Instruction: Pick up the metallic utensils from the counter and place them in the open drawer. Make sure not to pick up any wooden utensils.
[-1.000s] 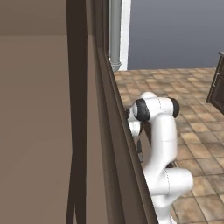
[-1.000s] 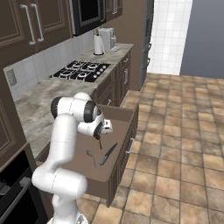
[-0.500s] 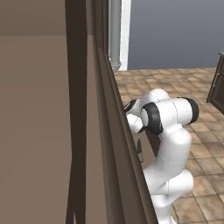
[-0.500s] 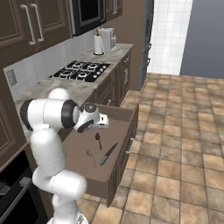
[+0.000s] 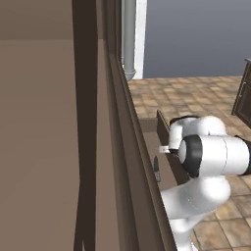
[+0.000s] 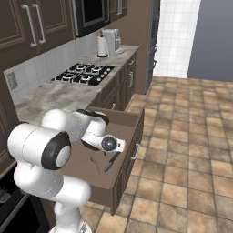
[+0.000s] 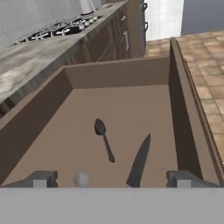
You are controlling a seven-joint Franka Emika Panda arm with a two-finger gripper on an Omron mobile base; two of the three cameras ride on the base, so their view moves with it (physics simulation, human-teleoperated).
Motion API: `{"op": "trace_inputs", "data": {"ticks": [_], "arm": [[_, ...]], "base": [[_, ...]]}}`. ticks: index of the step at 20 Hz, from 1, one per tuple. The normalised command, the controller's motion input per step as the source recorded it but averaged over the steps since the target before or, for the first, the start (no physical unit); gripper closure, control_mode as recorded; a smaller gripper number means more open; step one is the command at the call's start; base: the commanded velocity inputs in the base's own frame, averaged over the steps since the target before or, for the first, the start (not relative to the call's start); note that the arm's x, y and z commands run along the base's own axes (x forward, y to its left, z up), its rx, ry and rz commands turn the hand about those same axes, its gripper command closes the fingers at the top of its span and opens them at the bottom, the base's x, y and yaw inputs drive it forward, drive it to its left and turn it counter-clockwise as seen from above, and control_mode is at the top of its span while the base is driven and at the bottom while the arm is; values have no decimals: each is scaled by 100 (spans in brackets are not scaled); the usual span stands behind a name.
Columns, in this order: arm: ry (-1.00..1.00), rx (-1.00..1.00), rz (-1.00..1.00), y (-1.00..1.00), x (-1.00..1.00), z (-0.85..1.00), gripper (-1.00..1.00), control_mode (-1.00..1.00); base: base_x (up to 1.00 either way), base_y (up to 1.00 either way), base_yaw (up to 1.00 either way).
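Drawer [image 7: 183,127] is pulled out from the dark cabinet run under the counter with the stove [image 6: 84,73], tiled floor [image 6: 182,150] to its side. Arm is folded over the drawer. Gripper [image 7: 109,179] hangs above the near end of the drawer floor, jaws spread wide, nothing between them; fingertips [image 7: 41,178] at the bottom of the hand view. Knife [image 7: 139,161] lies flat on the drawer floor, black handle near the gripper, blade pointing away. Spoon [image 7: 104,138] lies flat just beside it, bowl toward the far wall, not touching the knife. Both also visible in the right base view: knife [image 6: 109,162], spoon [image 6: 95,164].
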Motion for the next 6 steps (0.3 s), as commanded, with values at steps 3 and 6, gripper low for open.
{"op": "trace_inputs", "data": {"ticks": [3,6], "arm": [[-8,11,0,-100,-100,0,-100,-100],[-6,11,0,-100,-100,0,-100,-100]], "base": [[0,0,0],[0,0,0]]}}
